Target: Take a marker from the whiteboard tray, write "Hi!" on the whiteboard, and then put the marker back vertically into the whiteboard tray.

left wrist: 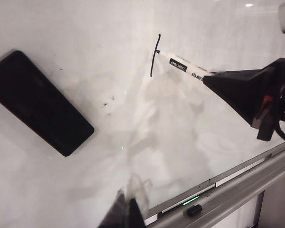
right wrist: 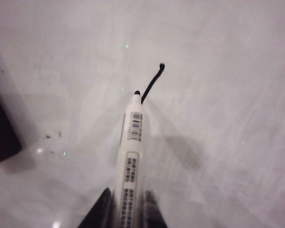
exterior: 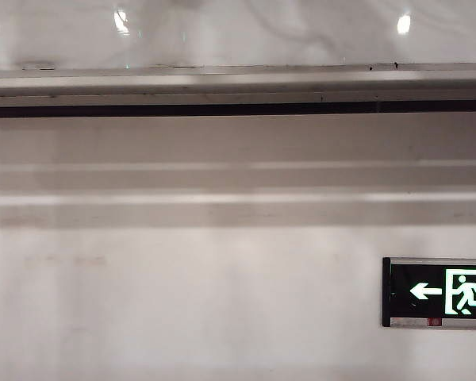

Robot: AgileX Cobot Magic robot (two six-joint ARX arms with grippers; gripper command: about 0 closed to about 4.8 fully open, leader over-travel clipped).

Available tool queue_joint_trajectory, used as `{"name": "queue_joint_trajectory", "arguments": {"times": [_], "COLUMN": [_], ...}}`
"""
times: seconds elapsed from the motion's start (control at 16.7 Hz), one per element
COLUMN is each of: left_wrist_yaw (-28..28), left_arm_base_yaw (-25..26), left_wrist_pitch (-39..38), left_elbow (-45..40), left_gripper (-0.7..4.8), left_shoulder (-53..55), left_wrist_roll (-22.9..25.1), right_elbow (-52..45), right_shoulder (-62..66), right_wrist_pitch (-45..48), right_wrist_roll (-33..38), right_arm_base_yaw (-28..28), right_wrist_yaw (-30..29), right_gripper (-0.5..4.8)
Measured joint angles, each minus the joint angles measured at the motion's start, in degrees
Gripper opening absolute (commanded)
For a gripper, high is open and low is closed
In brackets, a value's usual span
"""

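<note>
Marker: light, stiff, smooth barrel, clamped at its rear by the right gripper, tip just off the whiteboard centre-frame; left gripper apparently empty, its spread unclear.

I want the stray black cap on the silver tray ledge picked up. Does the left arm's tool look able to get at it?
Probably yes: the small black cap lies uncovered on the silver-grey metal tray, beside the left tool, with nothing between.
</note>
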Motion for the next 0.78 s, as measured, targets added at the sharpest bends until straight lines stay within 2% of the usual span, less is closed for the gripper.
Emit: {"name": "queue_joint_trajectory", "arguments": {"times": [0.78], "left_wrist_yaw": [0.0], "left_arm_base_yaw": [0.0], "left_wrist_pitch": [0.0], "left_elbow": [0.0], "left_gripper": [-0.06], "left_shoulder": [0.0], "left_wrist_roll": [0.0], "right_elbow": [0.0], "right_shoulder": [0.7], "right_wrist_pitch": [0.0], "right_wrist_roll": [0.0], "right_arm_base_yaw": [-2.1], "right_wrist_yaw": [-1.3], "right_gripper": [-0.01]}}
